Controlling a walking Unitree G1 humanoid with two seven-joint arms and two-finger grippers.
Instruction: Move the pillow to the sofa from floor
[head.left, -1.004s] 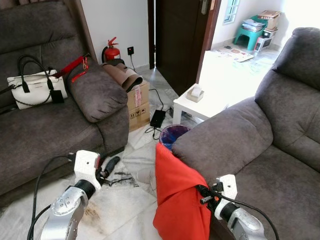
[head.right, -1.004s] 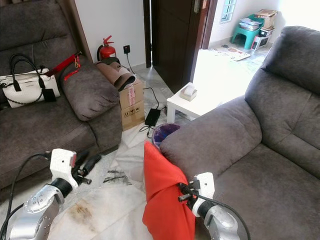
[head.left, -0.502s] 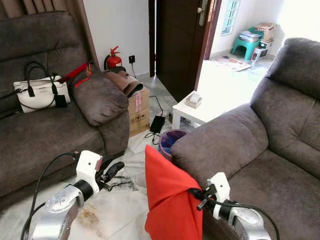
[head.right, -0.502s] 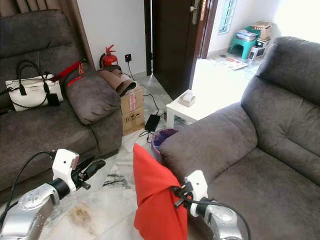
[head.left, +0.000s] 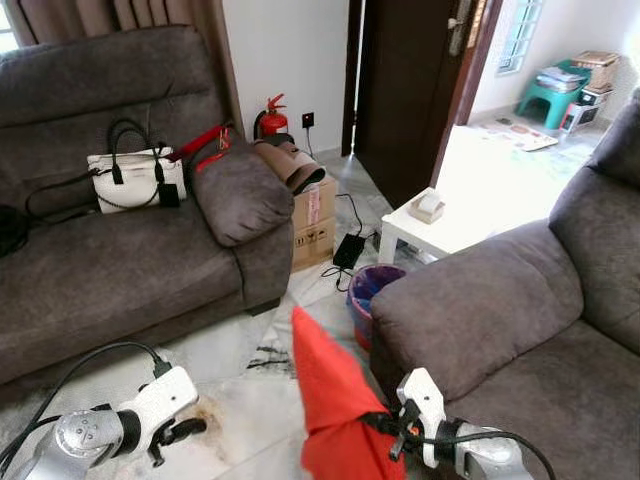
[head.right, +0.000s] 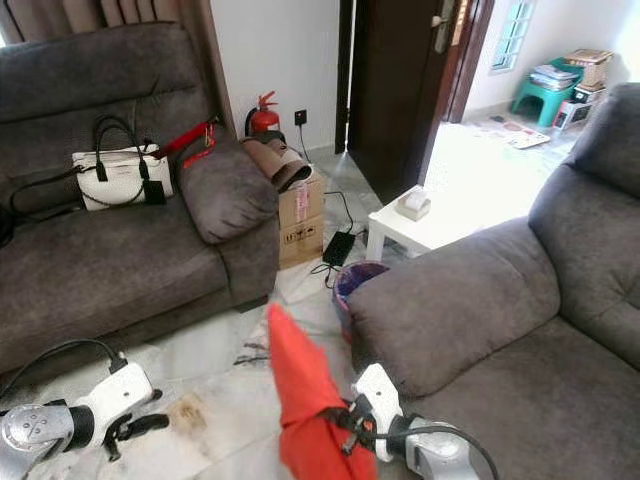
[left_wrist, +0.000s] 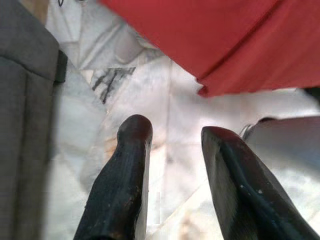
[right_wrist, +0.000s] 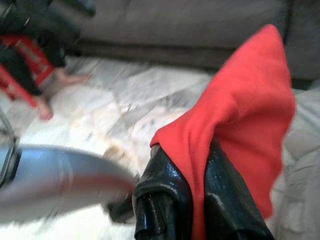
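Right gripper (right_wrist: 197, 200) near, low right of centre, fingers pinched tight on a fold of the red pillow (head.left: 335, 410); cloth is squeezed between the two black fingers (right_wrist: 162, 197). Pillow hangs limp from that grip, one corner sticking up, clear of the floor (head.left: 245, 395), just left of the near sofa (head.left: 490, 310) arm. It looks flat, more like an empty cover, can't tell for sure.

Left gripper (left_wrist: 172, 150) near left, low over the floor, fingers parted, nothing between them; red cloth sits just beyond the tips in its wrist view, not touching. Cable loops off the left arm (head.left: 95, 435).

Progress: pick-up looks done, pillow is lifted. Not yet on a seat. Left to do, by my read: carry it over the arm or round to the cushion of the near sofa on the right, lower, let go. One-corner grip may let the cloth swing or slip.

Mid distance: purple bin (head.left: 372, 290) beside the sofa arm, stained tiles, black cord bits on the floor. Far sofa (head.left: 120, 250) on the left holds a white handbag (head.left: 135, 178) and a grey cushion (head.left: 240, 190) with a red strap. Farther: cardboard box (head.left: 312, 215), white side table (head.left: 435, 225) with a tissue box, fire extinguisher (head.left: 272, 118) at the wall, dark door (head.left: 405, 90) open to a bright room with a green stool (head.left: 545, 98).
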